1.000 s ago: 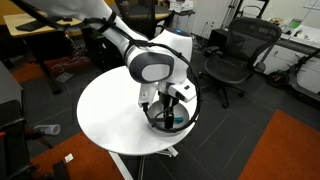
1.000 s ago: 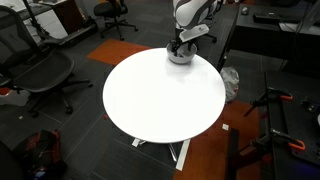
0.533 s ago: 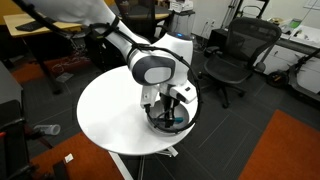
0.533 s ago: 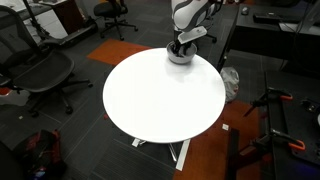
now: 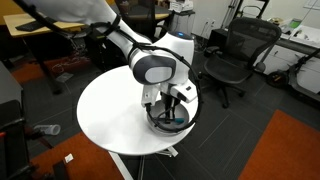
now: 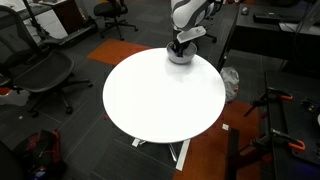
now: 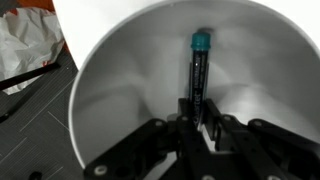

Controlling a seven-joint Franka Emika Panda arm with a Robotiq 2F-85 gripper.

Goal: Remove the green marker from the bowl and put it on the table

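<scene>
In the wrist view the green marker (image 7: 199, 62) lies in the silvery bowl (image 7: 110, 90), its teal cap pointing away from me and its dark barrel running back between my fingers. My gripper (image 7: 198, 108) is shut on the barrel's near end, down inside the bowl. In both exterior views the gripper (image 5: 172, 112) (image 6: 178, 47) reaches straight down into the bowl (image 5: 192, 118) (image 6: 181, 58), which stands near the edge of the round white table (image 5: 110, 115) (image 6: 160, 100). The marker's teal cap shows in one of those views.
Black office chairs (image 5: 240, 50) (image 6: 40, 70) ring the table, and a wooden desk (image 5: 40, 25) stands behind. A crumpled white bag (image 7: 25, 45) (image 6: 230, 82) lies on the floor beside the table's edge, close to the bowl.
My fingers have closed from wide open onto the marker's barrel. The arm and the bowl have stayed in place.
</scene>
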